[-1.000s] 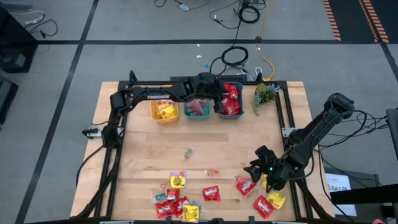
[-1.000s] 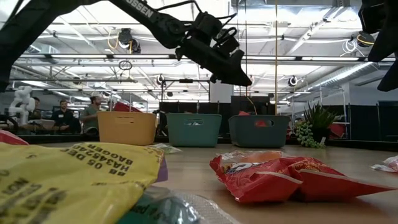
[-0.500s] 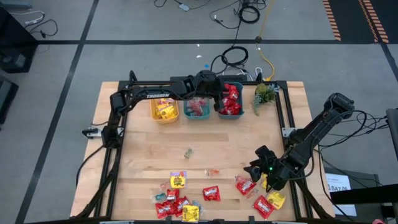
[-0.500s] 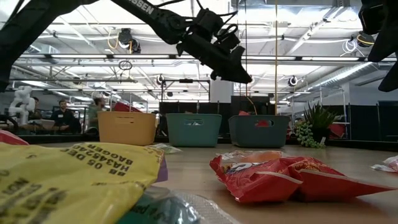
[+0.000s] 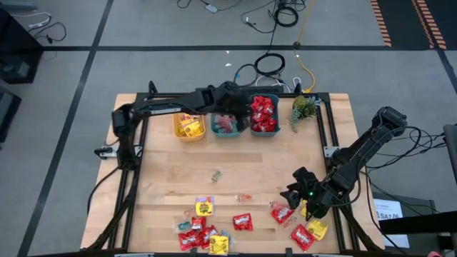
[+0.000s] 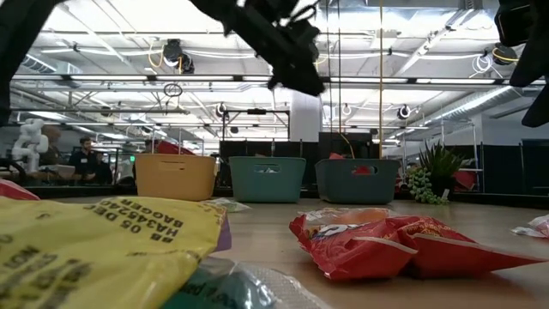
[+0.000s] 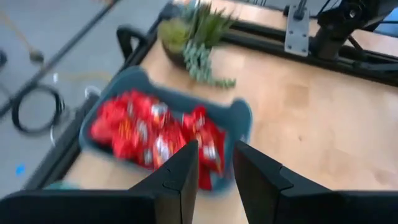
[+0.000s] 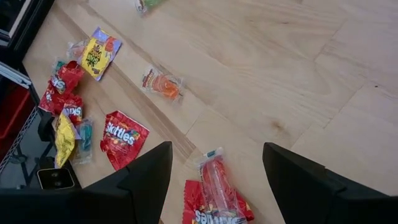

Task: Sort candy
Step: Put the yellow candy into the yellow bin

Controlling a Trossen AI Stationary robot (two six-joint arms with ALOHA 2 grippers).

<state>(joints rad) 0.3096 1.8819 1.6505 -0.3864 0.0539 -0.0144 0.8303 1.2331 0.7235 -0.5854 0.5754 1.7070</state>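
Left end effector (image 7: 214, 163), fingers narrowly parted and empty, hovers above binned red candy (image 7: 155, 134).

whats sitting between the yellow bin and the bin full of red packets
A teal bin holding pink-wrapped pieces sits between the yellow bin and the red-packet bin, clearest in the high view.

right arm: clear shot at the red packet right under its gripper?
No. The right gripper hangs open above the red packet, which lies flat on bare table with a clear-wrapped red candy partly on top of it. Another red packet lies against it and might get nudged.
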